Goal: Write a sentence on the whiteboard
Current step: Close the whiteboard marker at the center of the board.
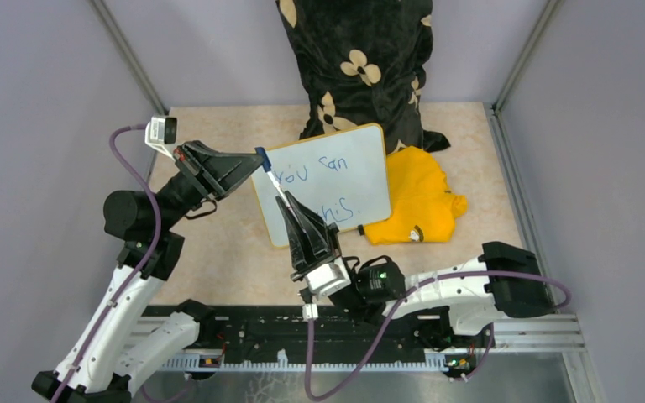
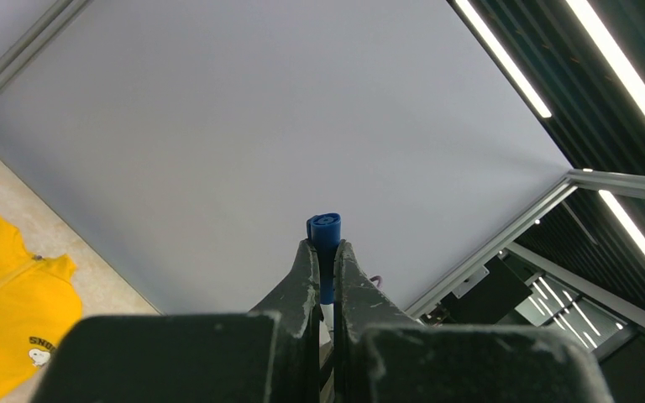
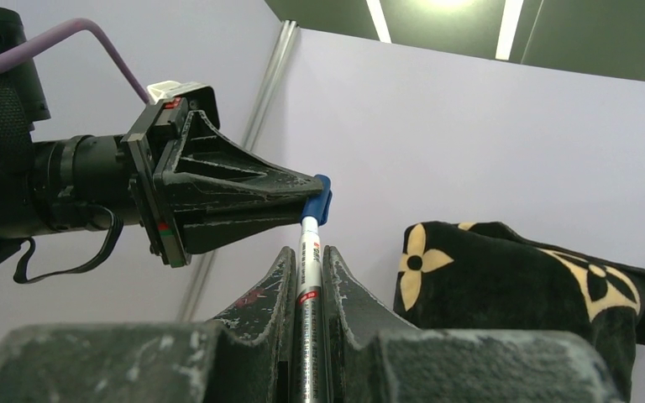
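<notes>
The left gripper point(image 1: 254, 161) is pinching the one blue cap point(image 1: 261, 154) between closed jaws. The one marker point(image 1: 276, 183) is running lengthwise from that cap down into the right gripper point(image 1: 291, 204), whose jaws are clamping its barrel. The single whiteboard point(image 1: 357, 159), carrying the two-line sentence point(image 1: 323, 178), is lying below and beyond both jaws. One yellow cloth point(image 1: 420, 201) is sitting further right.

On the beige table point(image 1: 218, 252) the whiteboard point(image 1: 336, 180) lies mid-surface, a yellow garment point(image 1: 416, 201) against its right edge, black flowered fabric point(image 1: 361, 67) heaped behind.
</notes>
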